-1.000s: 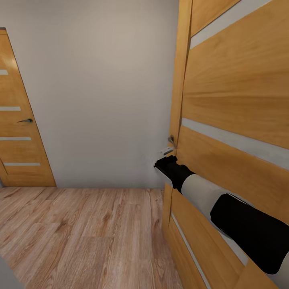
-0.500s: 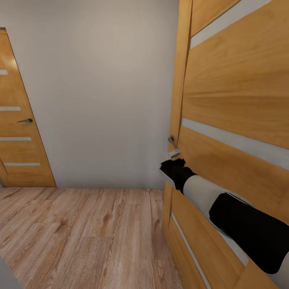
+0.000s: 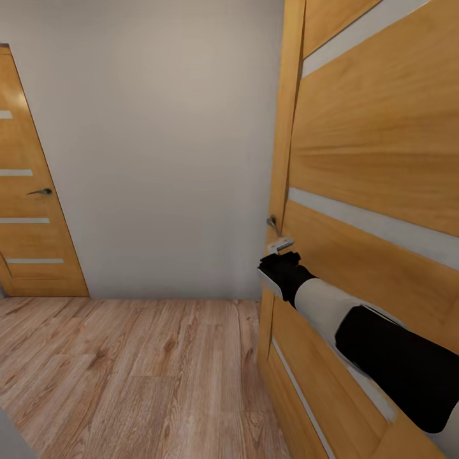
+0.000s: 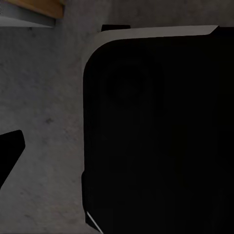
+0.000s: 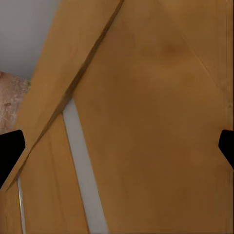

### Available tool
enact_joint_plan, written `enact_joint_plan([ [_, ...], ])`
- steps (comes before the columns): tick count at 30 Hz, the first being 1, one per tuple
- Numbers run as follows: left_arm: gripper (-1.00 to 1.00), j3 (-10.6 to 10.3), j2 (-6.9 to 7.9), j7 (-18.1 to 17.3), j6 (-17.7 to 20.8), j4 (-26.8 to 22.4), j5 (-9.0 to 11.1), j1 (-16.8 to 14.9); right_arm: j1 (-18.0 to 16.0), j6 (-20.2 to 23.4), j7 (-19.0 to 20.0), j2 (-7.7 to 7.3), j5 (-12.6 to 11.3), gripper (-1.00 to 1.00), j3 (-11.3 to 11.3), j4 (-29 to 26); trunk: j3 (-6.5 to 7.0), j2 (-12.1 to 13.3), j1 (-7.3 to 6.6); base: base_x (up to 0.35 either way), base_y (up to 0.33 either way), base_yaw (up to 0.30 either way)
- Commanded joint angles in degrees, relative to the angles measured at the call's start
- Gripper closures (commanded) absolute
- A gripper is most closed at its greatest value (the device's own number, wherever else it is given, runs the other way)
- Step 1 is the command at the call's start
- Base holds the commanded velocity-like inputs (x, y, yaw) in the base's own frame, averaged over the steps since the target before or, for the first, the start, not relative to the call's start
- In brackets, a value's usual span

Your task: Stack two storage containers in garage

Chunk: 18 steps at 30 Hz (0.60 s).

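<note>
While the right arm point(image 3: 357, 325) reaches forward along the near wooden door point(image 3: 376, 166), its right gripper point(image 3: 278, 245) sits just beside the door handle point(image 3: 272, 223); contact can't be told. Right wrist view shows both fingertips point(image 5: 9, 153) spread wide, door panel between them, nothing held. Left gripper state can't be told. Second door point(image 3: 29, 191) stands at the far left, wood floor point(image 3: 127, 370) below. No containers visible.
</note>
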Motion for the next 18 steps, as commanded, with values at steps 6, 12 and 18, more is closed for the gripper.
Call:
enact_joint_plan([
  [6, -1.00, -0.02, 0.04, 0.05, -0.19, -0.06, 0.06, 0.00, -0.06, 0.20, -0.32, -1.50, -0.53, -1.00, 0.48, -0.09, -0.06, -0.03, 0.00, 0.000, 0.000, 0.000],
  [12, -1.00, -0.04, -0.01, -0.02, -0.20, -0.08, 0.06, 0.00, -0.06, -0.22, -0.32, -3.87, -0.55, -1.00, 0.48, -0.08, -0.06, -0.03, 0.00, 0.000, 0.000, 0.000],
  [18, -1.00, -0.02, -0.02, -0.04, -0.20, -0.09, 0.06, 0.00, -0.06, -0.27, -0.25, -6.09, -0.63, -1.00, 0.48, -0.06, -0.06, -0.03, 0.00, 0.000, 0.000, 0.000],
])
